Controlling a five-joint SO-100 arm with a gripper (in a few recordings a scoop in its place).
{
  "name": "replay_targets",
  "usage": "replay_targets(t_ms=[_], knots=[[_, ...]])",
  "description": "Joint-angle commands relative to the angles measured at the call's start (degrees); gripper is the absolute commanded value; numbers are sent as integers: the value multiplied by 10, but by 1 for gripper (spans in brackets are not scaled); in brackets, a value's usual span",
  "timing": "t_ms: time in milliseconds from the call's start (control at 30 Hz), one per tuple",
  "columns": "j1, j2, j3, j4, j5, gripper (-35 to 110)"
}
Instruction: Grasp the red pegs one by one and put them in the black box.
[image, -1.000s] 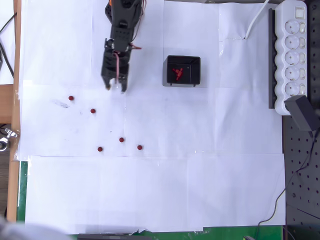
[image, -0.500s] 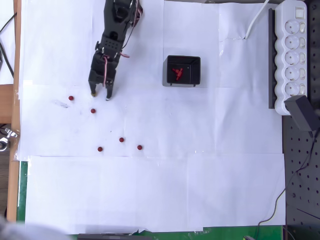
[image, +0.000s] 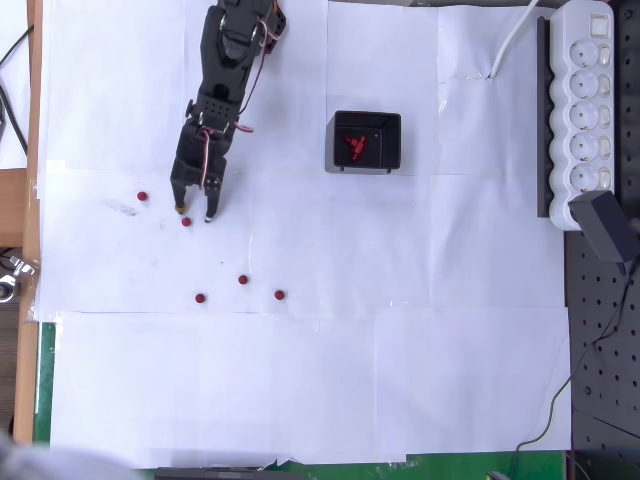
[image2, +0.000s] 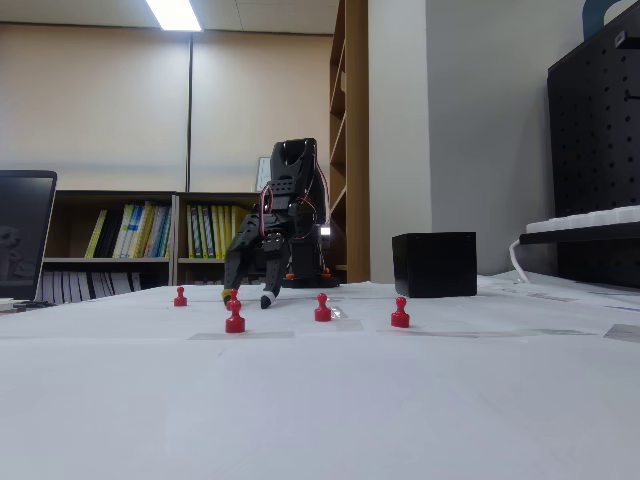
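Several small red pegs stand loose on the white paper: one at the far left (image: 142, 196), one by the fingertips (image: 186, 222) (image2: 233, 294), and three nearer the front (image: 243, 280) (image: 200, 298) (image: 279, 295). The black box (image: 366, 141) (image2: 434, 264) sits to the right of the arm with red pegs (image: 355, 147) lying inside it. My black gripper (image: 194, 214) (image2: 247, 297) is open and low over the paper. Its fingertips (image: 180, 209) straddle a spot just behind the nearby peg, and nothing is held between them.
A white power strip (image: 585, 110) and a black adapter (image: 605, 225) lie along the right edge beside a black pegboard. The table's wooden edge runs down the left side. In the fixed view a laptop (image2: 25, 235) stands at the left, with bookshelves behind.
The arm has swung left and reached forward. The open gripper has moved from beside the box down to the peg at centre left. The pegs and the box have not moved.
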Motion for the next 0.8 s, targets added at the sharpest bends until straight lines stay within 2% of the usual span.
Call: replay_targets(t_ms=[0, 267, 633, 767], knots=[[11, 19, 33, -5, -3, 17], [15, 39, 42, -20, 0, 17], [14, 36, 40, -12, -2, 5], [12, 25, 42, 22, -18, 0]])
